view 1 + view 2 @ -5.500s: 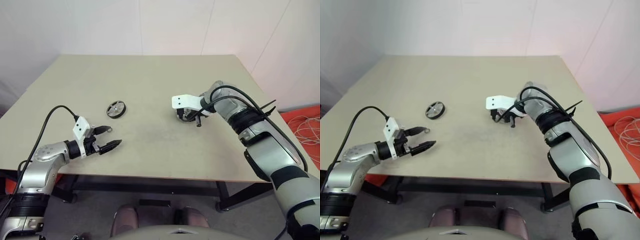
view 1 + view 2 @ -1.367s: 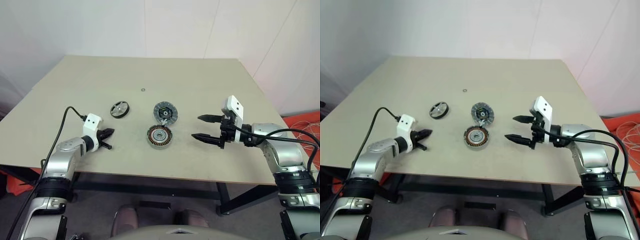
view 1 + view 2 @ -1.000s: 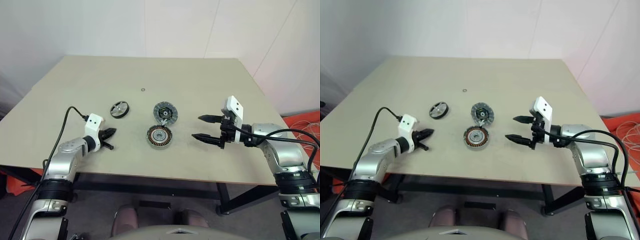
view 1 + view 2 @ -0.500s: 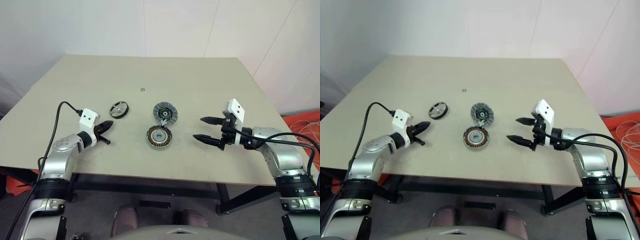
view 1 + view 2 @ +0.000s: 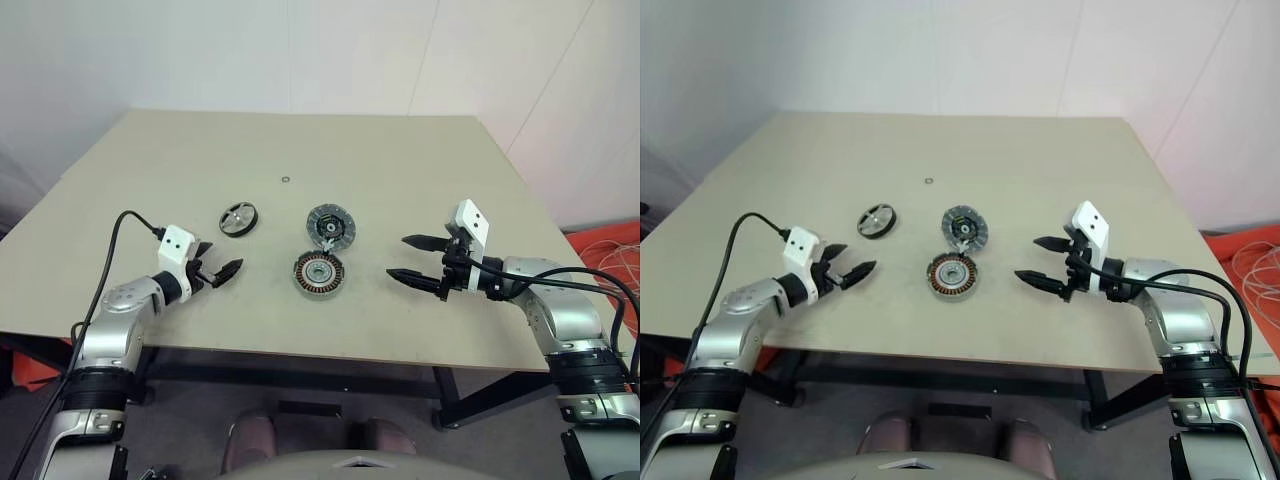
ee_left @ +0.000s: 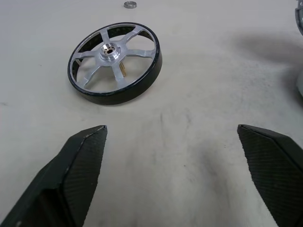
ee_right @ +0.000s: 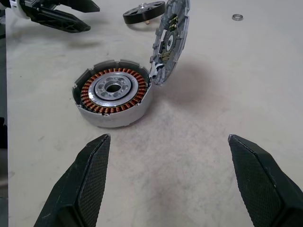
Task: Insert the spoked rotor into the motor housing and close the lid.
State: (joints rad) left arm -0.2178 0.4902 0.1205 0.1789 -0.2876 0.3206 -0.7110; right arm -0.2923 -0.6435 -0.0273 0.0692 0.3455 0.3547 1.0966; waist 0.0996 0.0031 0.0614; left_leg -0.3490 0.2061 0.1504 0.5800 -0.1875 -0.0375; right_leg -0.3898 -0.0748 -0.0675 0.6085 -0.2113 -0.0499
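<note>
The spoked rotor point(image 5: 237, 218), silver with a black rim, lies flat on the table, left of centre. My left gripper point(image 5: 222, 258) hovers open just short of it, nothing between its fingers point(image 6: 85, 156); the rotor point(image 6: 115, 56) lies ahead of them, apart. The motor housing point(image 5: 320, 274), with its ring of copper coils point(image 7: 112, 92), rests mid-table. The lid point(image 7: 170, 40) stands tilted up at the housing's far edge. My right gripper point(image 5: 398, 257) is open and empty to the right of the housing, pointing at it.
A tiny ring point(image 5: 286, 180) lies farther back on the beige table point(image 5: 300, 140). The table's front edge point(image 5: 300, 352) runs close beneath both arms. Bare tabletop lies between the grippers and the parts.
My left gripper has gone from shut to open, staying near the rotor. The right gripper stays open in place.
</note>
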